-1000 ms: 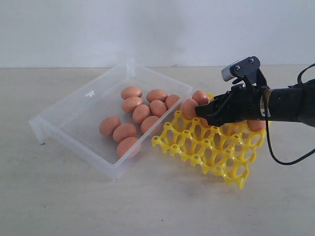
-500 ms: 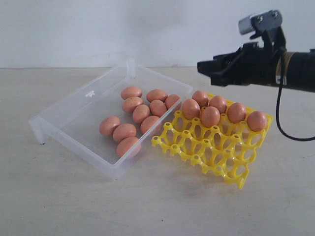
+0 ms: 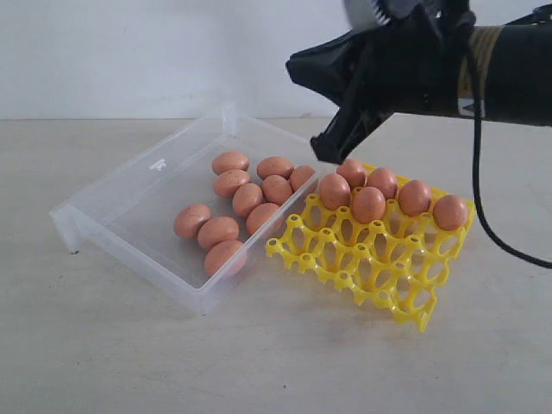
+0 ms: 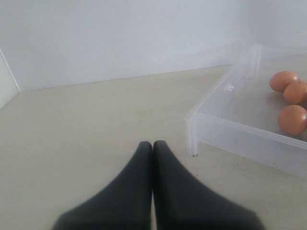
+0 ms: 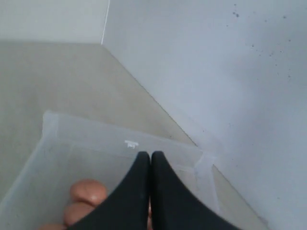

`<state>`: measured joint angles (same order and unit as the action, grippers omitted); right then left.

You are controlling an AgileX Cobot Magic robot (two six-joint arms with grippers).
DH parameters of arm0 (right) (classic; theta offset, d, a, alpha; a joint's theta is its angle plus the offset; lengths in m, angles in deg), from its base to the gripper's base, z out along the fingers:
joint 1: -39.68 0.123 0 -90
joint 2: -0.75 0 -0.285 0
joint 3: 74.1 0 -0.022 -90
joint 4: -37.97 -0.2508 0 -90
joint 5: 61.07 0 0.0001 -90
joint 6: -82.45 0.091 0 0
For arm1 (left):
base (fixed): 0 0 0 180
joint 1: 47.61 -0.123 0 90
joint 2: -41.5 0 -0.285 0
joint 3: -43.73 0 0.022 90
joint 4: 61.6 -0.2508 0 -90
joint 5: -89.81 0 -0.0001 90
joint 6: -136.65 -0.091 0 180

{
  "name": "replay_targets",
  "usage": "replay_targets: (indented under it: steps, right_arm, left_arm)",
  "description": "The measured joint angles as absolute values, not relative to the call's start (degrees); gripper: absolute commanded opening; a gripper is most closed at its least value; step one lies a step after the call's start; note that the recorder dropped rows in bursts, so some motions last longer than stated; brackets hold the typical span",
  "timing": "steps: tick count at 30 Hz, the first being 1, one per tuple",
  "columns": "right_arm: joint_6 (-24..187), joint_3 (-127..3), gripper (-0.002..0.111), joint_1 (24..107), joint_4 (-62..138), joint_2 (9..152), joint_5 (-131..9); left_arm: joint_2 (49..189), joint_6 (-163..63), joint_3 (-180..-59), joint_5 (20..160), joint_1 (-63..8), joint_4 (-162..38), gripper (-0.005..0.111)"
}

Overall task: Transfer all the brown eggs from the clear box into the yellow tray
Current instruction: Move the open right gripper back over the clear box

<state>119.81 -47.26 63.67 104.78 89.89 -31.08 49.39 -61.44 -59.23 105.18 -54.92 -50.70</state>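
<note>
The clear box (image 3: 129, 203) fills the left centre of the exterior view, with ten brown eggs (image 3: 247, 198) in its right half. Just beside it on the right, the yellow tray (image 3: 379, 276) carries six more. At upper centre, the right claw (image 3: 332, 148) hangs with its jaws pressed together, empty. The left claw (image 4: 152, 146) is also closed on nothing.

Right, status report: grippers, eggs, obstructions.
Left gripper shut, empty. Right gripper shut, empty, raised over clear box. Six brown eggs in yellow tray, ten in box. Nothing in the way.
</note>
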Motion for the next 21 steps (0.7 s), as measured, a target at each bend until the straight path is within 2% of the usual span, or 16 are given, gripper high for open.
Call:
replay_targets:
  steps: [5, 9, 16, 21]
  right_arm:
    - [107.6, -48.6, 0.001, 72.8, 105.5, 89.8, -48.1]
    - [109.4, -50.7, 0.001, 78.4, 99.8, 90.4, -66.9]
    - [109.2, -57.6, 0.0, 79.2, 81.2, 95.6, -96.9]
    - [84.2, -61.5, 0.0, 79.2, 54.6, 96.0, -103.1]
  left_arm:
    - [49.4, -61.4, -59.2, 105.2, -54.9, -50.7, -0.004]
    - [49.4, -61.4, -59.2, 105.2, -54.9, -50.7, -0.004]
    - [49.4, -61.4, -59.2, 105.2, -54.9, -50.7, -0.004]
    - [49.4, -61.4, -59.2, 105.2, -54.9, -50.7, -0.004]
